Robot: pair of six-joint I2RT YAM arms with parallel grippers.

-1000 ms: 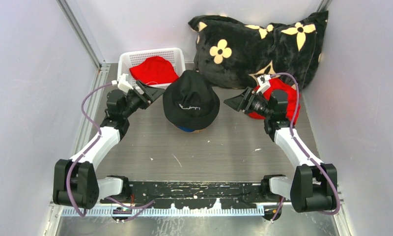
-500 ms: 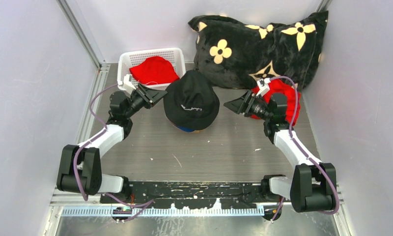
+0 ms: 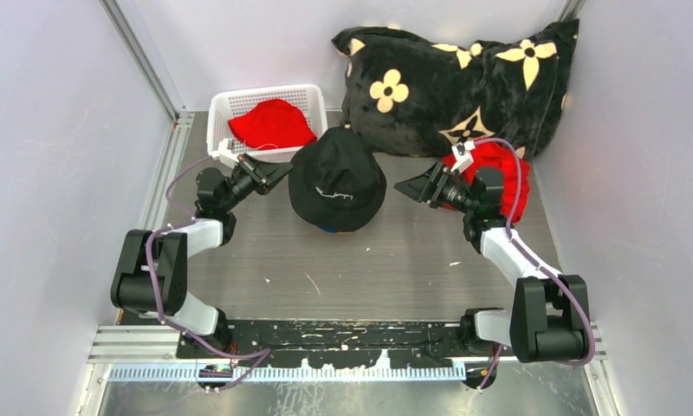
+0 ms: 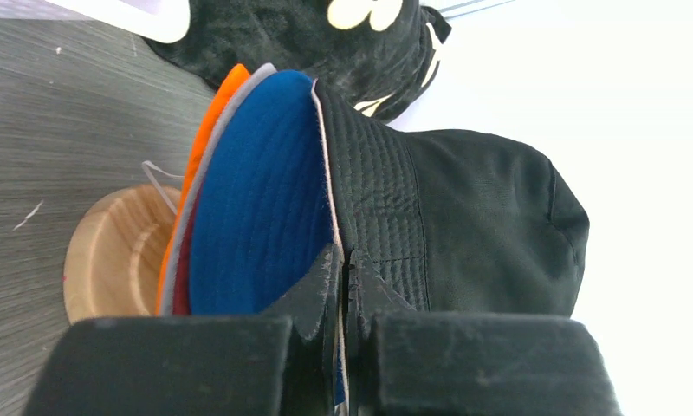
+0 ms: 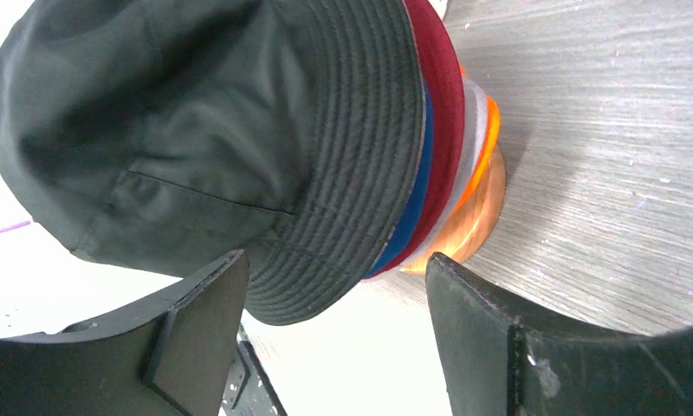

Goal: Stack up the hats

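Spanning most of the top view, the grey table [image 3: 369, 269] carries every item. The black cushion [image 3: 447, 78] with cream flowers fills the upper right, leaning against the rear wall. The white basket [image 3: 265, 94] sits at upper centre-left, with a bright red hat [image 3: 272, 124] lying in it. A second red hat [image 3: 518, 186] lies at the right of the frame, below the cushion and partly hidden by the right arm.

The stack stands at frame centre, just below the cushion and beside the basket. The black hat [image 3: 337, 178] is on top and covers the rest from above. The left wrist view shows the brims beneath it in order: blue hat [image 4: 256, 199], dark red hat [image 4: 180, 295], grey hat [image 4: 239, 95], orange hat [image 4: 224, 104]. The orange brim is lowest, resting on the wooden stand [image 4: 109, 260], whose round base shows under the stack.

The left gripper [image 4: 343, 260] meets the stack from the left. Its fingers are pressed together, with the edge of the black hat's brim pinched between them.

The right gripper [image 5: 336, 258] points at the stack from the right. Its fingers are spread wide, level with the black hat's brim. In the top view the tips sit just beside the brim, not touching.
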